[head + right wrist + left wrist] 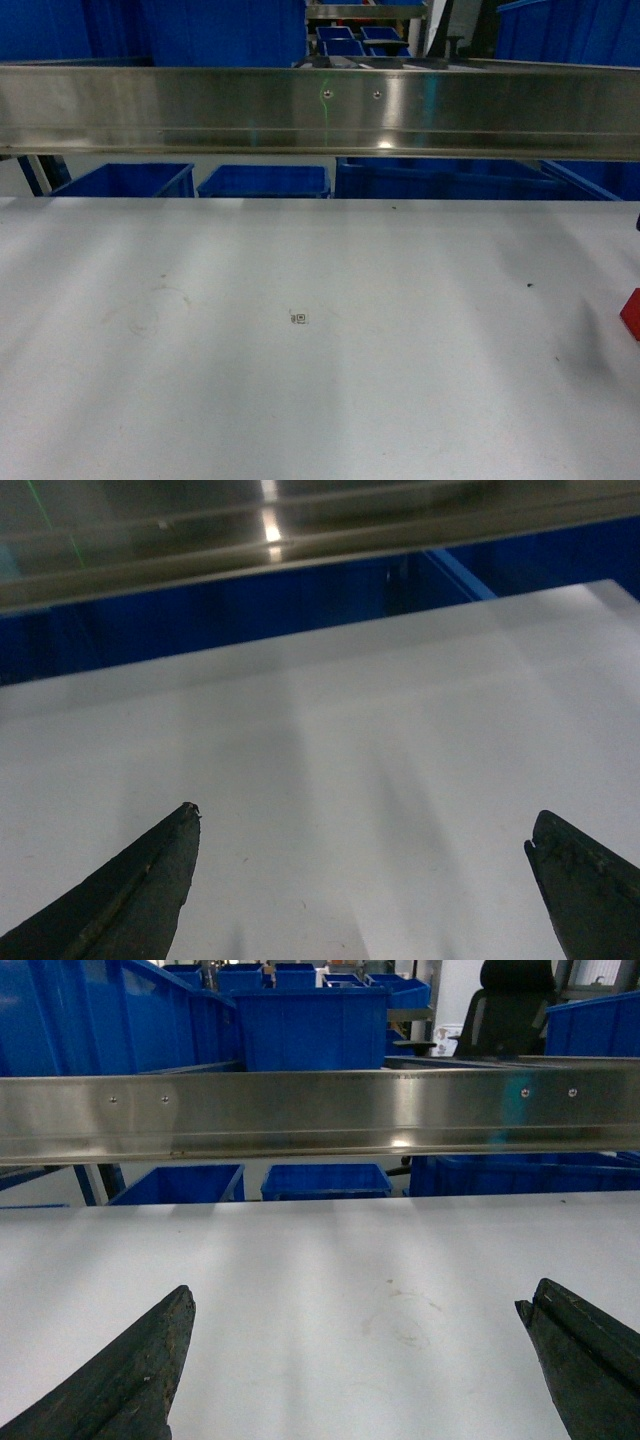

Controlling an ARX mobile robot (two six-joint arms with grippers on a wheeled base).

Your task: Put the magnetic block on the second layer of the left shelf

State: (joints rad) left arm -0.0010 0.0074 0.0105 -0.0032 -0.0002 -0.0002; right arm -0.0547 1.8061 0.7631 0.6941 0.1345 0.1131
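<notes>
Both grippers, left [355, 1360] and right [360, 875], hang wide apart and empty over the white table [300, 400], presumably ready for a pick. At the table's right edge sits the red block [631, 313] (only half in the head view), untouched. Beyond the far edge, past the steel rail [320, 110], stand blue tubs [265, 182].
</notes>
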